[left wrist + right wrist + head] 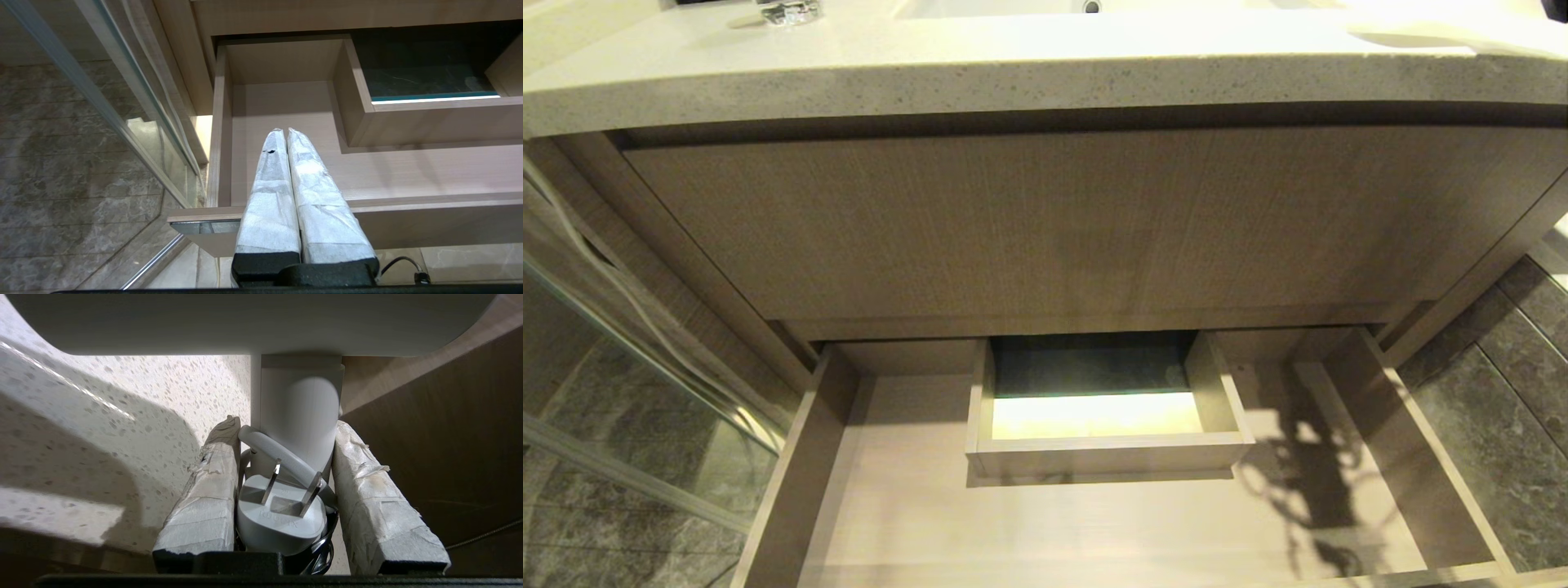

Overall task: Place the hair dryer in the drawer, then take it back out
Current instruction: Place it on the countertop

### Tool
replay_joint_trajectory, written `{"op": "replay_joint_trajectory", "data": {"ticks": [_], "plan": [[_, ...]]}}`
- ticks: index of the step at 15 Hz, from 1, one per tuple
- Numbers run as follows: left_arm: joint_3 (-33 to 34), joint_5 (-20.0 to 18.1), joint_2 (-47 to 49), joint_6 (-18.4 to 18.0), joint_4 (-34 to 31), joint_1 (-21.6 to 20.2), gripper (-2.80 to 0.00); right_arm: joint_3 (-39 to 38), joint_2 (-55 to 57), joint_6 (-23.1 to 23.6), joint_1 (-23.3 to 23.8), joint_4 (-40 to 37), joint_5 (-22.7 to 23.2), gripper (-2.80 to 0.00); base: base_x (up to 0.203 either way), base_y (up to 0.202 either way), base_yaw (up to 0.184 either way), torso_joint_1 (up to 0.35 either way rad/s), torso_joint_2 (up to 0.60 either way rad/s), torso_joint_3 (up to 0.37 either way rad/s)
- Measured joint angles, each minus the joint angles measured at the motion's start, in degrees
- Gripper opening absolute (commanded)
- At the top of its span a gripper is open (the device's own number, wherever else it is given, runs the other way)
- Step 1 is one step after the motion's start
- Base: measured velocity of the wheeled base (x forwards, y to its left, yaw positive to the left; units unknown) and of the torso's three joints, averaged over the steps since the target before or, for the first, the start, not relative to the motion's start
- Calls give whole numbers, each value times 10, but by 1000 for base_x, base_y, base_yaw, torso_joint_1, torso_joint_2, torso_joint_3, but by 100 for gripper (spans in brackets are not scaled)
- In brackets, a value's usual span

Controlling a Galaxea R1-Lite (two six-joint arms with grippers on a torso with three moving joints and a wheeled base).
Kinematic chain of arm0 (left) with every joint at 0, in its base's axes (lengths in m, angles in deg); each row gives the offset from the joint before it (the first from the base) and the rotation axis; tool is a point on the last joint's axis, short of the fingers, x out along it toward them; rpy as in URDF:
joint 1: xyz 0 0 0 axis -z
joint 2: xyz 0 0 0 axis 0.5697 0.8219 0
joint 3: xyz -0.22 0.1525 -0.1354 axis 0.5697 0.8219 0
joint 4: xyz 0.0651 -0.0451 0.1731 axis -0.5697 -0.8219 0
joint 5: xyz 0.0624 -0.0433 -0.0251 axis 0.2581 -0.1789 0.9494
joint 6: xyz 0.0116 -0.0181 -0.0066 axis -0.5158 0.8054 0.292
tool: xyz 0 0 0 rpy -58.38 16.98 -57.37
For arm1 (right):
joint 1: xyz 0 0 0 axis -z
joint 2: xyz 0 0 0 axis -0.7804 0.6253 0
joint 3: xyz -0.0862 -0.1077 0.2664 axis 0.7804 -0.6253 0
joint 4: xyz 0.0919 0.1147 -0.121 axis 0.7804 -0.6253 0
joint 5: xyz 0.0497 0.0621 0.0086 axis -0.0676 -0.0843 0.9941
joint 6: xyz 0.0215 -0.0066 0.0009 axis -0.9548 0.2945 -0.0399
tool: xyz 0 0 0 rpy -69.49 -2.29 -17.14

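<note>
- White hair dryer (300, 404) is sitting pinched by its handle between right gripper (286, 428) fingers (204, 498), plug (280, 514) & cord tucked in the gap, over the speckled countertop (122, 437).
- Wood-grain drawer (809, 457) is standing pulled out below the counter, boxed cutout (1107, 449) inside; dryer isn't lying in it.
- Left gripper (286, 132) is hanging over drawer's left end w/ fingers pressed together, gripping nothing.

head view down into open drawer (915, 523), left wrist sharing it, right wrist close-up
</note>
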Motion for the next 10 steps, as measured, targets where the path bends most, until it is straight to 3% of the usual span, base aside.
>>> {"op": "replay_joint_trajectory", "data": {"ticks": [5, 6, 10], "plan": [[0, 0, 0, 0, 0, 0, -280, 10, 57, 4, 1, 102, 3, -280, 0, 0, 0, 0, 0, 0], [0, 0, 0, 0, 0, 0, -280, 10, 64, 4, 1, 103, 3, 0, 0, 0, 0, 0, 0, 0], [0, 0, 0, 0, 0, 0, -280, 10, 79, 4, 3, 101, 6, 0, 0, 0, 0, 0, 0, 0]]}}
